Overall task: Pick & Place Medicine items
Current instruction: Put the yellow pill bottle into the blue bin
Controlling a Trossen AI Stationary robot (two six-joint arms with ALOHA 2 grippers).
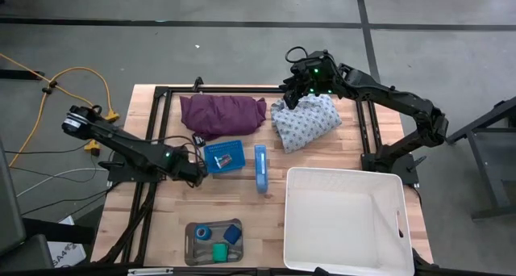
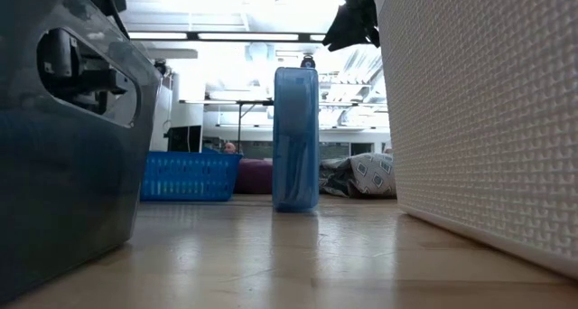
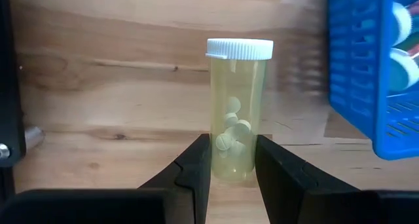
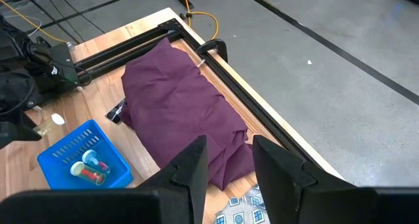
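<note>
The blue basket (image 3: pixel 370 73) is cut off at the edge, its contents blurred beyond telling.

Clear yellowish pill bottle (image 3: pixel 237 112), white cap, upright, white tablets inside, beside blue basket (image 3: pixel 366 73).

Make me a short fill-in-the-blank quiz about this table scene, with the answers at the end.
1. The pill bottle between the left gripper fingers has a ____ cap.
2. The basket beside that gripper is ____.
3. The right gripper hangs open over a ____ cloth.

Answers: white; blue; patterned
</note>
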